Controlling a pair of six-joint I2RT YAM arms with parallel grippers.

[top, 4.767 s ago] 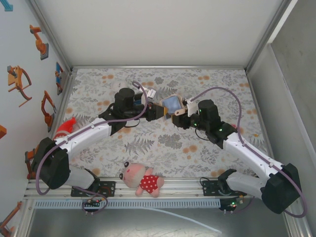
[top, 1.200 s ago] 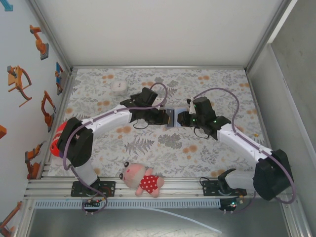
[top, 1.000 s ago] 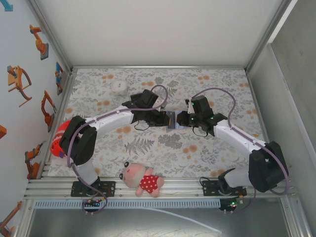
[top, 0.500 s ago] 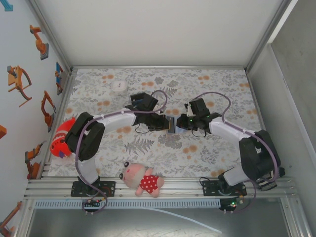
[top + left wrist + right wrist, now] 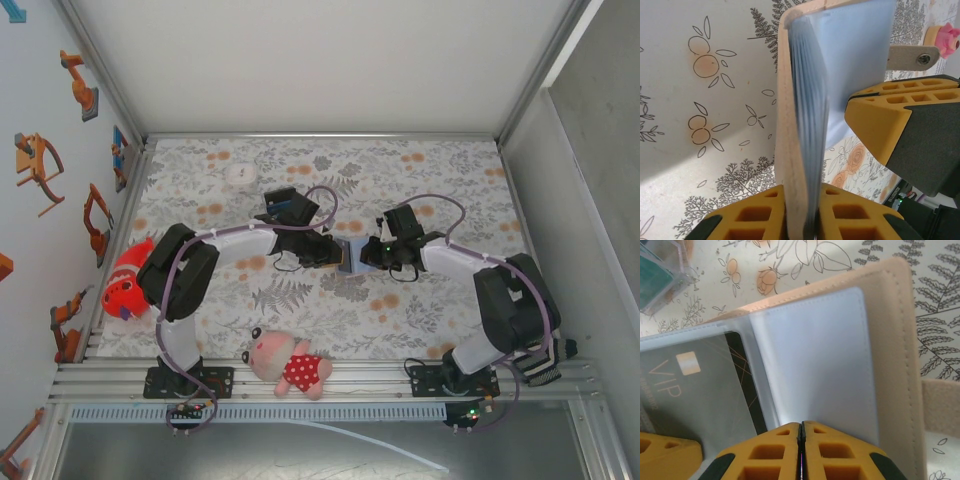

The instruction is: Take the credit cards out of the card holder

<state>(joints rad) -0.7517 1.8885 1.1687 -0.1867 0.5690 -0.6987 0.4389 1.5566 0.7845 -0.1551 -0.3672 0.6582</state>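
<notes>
The tan card holder (image 5: 347, 254) hangs open between my two grippers at the table's middle. My left gripper (image 5: 802, 195) is shut on one tan cover together with the stack of blue-grey sleeves (image 5: 810, 115). My right gripper (image 5: 801, 427) is shut on a single clear sleeve (image 5: 815, 365) next to the other tan cover (image 5: 897, 350). A grey and black credit card (image 5: 695, 385) marked VIP lies inside the neighbouring sleeve. The snap tab (image 5: 912, 57) sticks out past the right gripper's fingers (image 5: 890, 117).
A pink plush toy in a red dress (image 5: 290, 366) lies near the front rail. A red toy (image 5: 125, 286) sits at the left edge and a small white round thing (image 5: 240, 173) at the back left. A teal block in a clear case (image 5: 655, 275) rests on the floral cloth.
Both grippers have carried the card holder slightly toward the near edge and lower. Both arms have folded in closer to the table.
</notes>
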